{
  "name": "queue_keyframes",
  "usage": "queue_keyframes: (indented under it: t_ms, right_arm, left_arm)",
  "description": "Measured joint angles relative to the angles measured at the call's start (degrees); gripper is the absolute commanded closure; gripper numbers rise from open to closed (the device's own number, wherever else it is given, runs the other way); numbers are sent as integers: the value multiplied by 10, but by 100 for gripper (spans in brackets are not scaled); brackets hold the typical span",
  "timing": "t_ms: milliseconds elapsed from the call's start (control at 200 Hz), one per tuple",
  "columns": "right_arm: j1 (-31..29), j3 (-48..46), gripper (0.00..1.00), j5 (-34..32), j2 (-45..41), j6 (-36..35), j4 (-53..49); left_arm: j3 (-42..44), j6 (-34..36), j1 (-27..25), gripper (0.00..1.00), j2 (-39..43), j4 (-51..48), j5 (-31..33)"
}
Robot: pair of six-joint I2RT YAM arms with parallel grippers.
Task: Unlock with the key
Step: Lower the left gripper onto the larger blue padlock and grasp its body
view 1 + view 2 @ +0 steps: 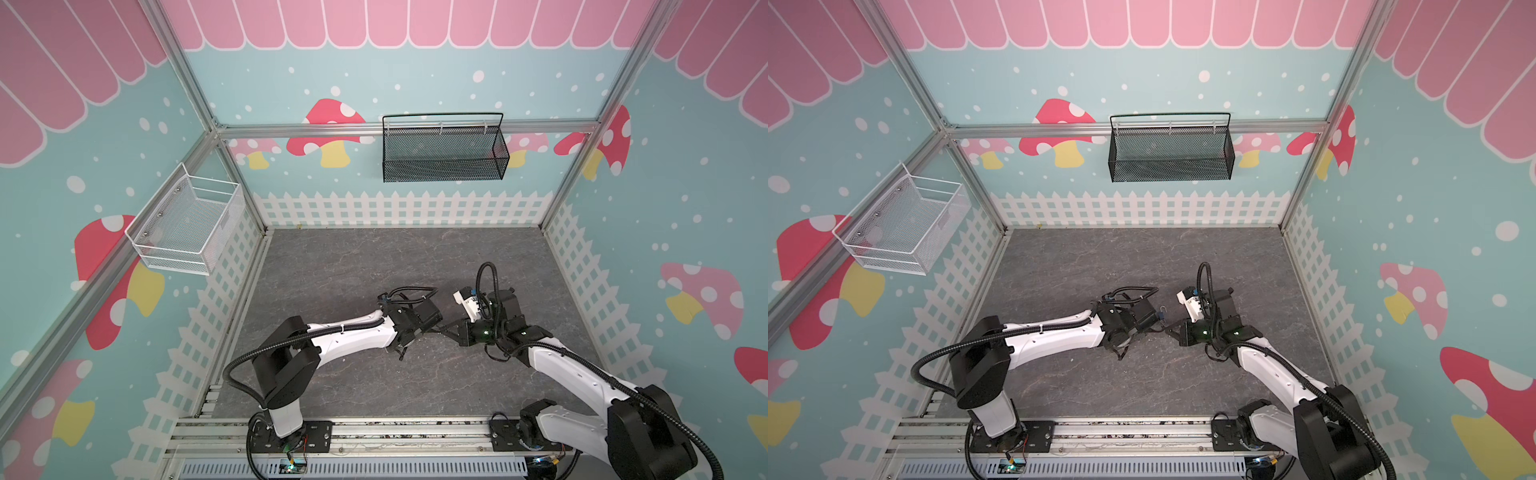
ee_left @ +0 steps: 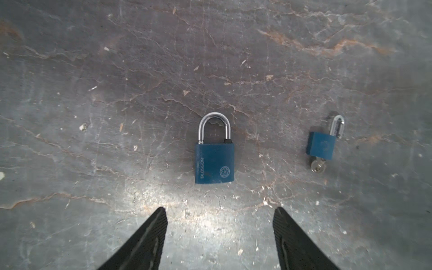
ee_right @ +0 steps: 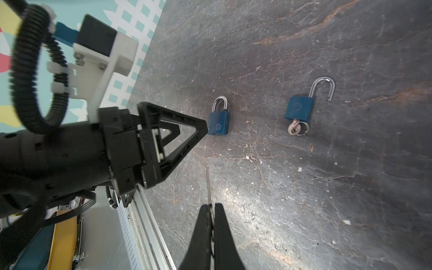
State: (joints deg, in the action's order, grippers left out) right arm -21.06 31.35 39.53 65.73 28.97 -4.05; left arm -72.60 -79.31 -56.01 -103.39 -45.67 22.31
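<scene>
Left wrist view: wide-open end effector facing shut padlock

Shows left end effector (image 2: pixel 220 209) spread wide over grey worktop (image 2: pixel 93 70), gripping nothing. Just ahead of its fingertips (image 2: pixel 161 215) and centred between them: blue shut padlock (image 2: pixel 214 161), lying flat, untouched, shackle pointing away. Farther out, off to one side of that end effector: blue open padlock (image 2: pixel 320 146) with other key (image 2: pixel 317 167) in its keyhole.

Seen from right wrist: right end effector (image 3: pixel 211 205) pinched fully closed on key (image 3: pixel 207 184), a thin metal sliver viewed edge-on, jutting past the fingertips (image 3: pixel 204 211) toward shut padlock yet well short of it. Ahead of that end effector and off to the side: open padlock, shackle swung free. Beside shut padlock's body: one left fingertip (image 3: pixel 201 127), near, contact unclear. From both top views: end effectors nearly tip to tip at mid-worktop, padlocks mostly hidden.
</scene>
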Motion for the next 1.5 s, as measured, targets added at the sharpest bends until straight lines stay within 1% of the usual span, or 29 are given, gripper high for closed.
queue_keyframes:
  t_ms: [315,530,650,1066,1326,1501]
  right_arm:
    - [5,0,100,3,5,2,7]
    - [6,-5,100,3,5,2,8]
    - [13,-8,100,3,5,2,9]
    - [21,-10,100,7,5,11,9]
    - [23,-10,100,7,5,11,10]
    - [23,-10,100,7,5,11,10]
  left_arm:
    - [-22,2,5,27,-41,-22,-12]
    - [-63,24,9,28,-79,-32,-29]
    - [-67,31,10,30,-83,-39,-28]
    - [-67,32,21,39,-92,-54,-29]
    - [-67,32,32,40,-102,-53,-33]
    - [-67,32,34,45,-113,-51,-40]
